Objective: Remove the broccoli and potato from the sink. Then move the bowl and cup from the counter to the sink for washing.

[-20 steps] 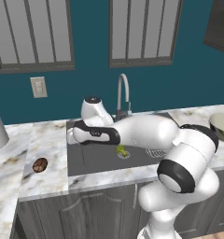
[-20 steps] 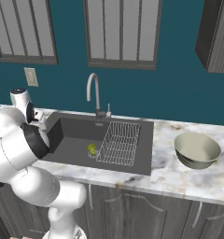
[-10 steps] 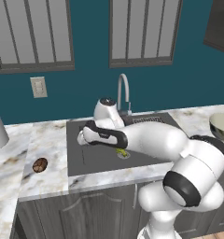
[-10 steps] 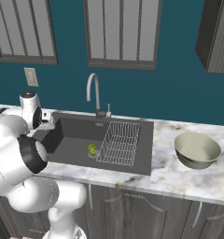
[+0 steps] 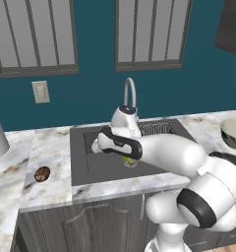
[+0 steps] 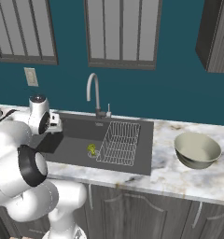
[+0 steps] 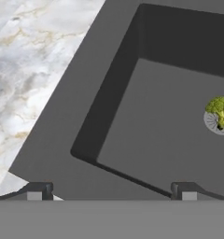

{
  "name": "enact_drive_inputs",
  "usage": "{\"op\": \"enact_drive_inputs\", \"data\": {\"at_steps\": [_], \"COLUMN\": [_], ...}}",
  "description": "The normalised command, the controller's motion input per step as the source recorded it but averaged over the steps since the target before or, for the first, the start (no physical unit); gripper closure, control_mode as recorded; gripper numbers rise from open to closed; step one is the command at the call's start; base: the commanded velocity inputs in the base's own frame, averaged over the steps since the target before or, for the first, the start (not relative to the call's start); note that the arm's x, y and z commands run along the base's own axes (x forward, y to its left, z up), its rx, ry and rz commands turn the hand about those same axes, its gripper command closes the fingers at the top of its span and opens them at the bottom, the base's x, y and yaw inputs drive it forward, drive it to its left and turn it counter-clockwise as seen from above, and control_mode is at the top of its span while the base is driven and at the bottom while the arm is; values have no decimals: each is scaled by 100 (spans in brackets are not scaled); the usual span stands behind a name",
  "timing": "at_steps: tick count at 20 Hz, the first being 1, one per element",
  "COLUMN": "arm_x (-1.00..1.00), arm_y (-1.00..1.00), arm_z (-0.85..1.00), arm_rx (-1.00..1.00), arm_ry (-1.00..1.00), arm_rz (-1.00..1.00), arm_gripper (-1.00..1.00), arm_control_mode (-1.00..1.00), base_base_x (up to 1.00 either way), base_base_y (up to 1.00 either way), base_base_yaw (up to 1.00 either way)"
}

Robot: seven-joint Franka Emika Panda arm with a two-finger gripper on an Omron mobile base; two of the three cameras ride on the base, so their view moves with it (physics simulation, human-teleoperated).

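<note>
Hovering over the sink's (image 5: pixel 90 162) left part, the claw (image 7: pixel 111 190) stands wide open and empty. Broccoli (image 7: pixel 220 110) sits on the sink's drain (image 7: pixel 214 123), beside the wire rack (image 6: pixel 118 144). On the worktop (image 6: pixel 179 172), the potato (image 5: pixel 42 173) lies left of the sink and the bowl (image 6: pixel 197 150) right of it.
</note>
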Motion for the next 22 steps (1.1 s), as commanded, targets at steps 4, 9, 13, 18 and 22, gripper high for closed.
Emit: {"op": "enact_drive_inputs", "data": {"at_steps": [4, 9, 13, 18, 22], "arm_x": [3, 0, 0, 6, 4], "arm_y": [-28, -29, -25, -16, -12], "arm_z": [0, -1, -3, -1, -1], "arm_rx": [7, 3, 0, 0, 0], "arm_ry": [0, 0, -2, 0, 0], "arm_rz": [0, 0, 0, 0, -1], "arm_gripper": [-100, -100, -100, -100, -100], "arm_control_mode": [-100, -100, -100, -100, -100], "base_base_x": [0, 0, 0, 0, 0], "base_base_y": [0, 0, 0, 0, 0], "base_base_yaw": [0, 0, 0, 0, 0]}}
